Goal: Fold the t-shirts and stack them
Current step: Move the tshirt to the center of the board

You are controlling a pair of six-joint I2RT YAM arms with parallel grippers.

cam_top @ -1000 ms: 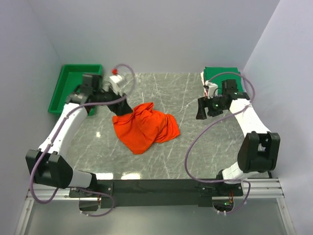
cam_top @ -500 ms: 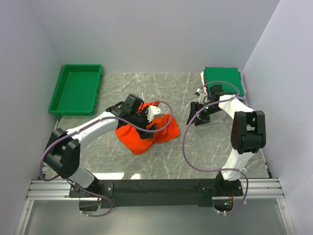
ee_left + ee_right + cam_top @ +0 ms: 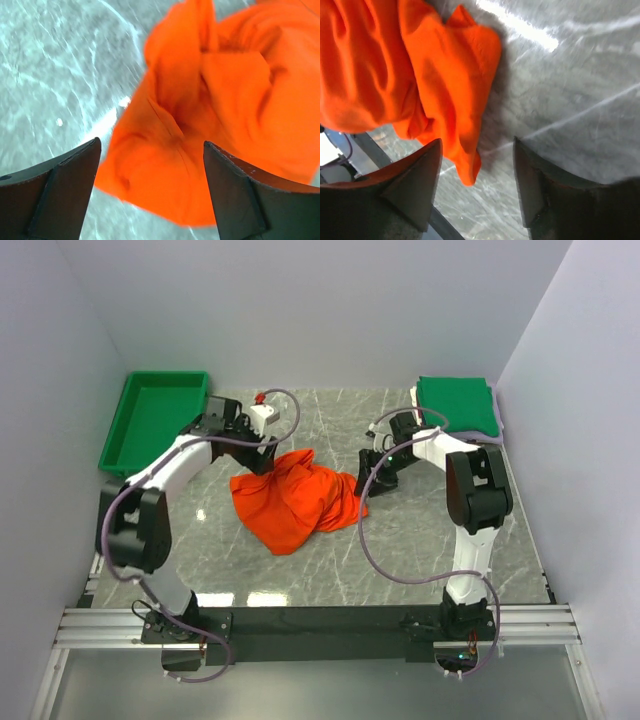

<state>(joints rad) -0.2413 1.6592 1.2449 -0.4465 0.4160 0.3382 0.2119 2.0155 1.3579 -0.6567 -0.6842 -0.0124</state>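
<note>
A crumpled bright orange-red t-shirt (image 3: 297, 502) lies in a heap in the middle of the marble table. My left gripper (image 3: 266, 458) hovers over its back-left edge. In the left wrist view the left gripper (image 3: 151, 144) stands open, with the t-shirt (image 3: 210, 100) spread below and between both fingers (image 3: 60, 190). My right gripper (image 3: 372, 473) is at the shirt's right edge. The right gripper (image 3: 476, 141) is open in the right wrist view, with a hanging corner of the t-shirt (image 3: 465, 155) between the jaws. A folded green t-shirt (image 3: 457, 405) tops a stack at the back right.
A rigid green plastic tray (image 3: 150, 420) stands at the back left corner. White walls close in the table on three sides. The black rail (image 3: 320, 620) with the arm bases runs along the near edge. Purple cables loop off both arms.
My left gripper has swung from over the shirt's middle to its back-left edge. My right gripper has moved left from near the green stack to the shirt's right edge, its jaws a little narrower.
</note>
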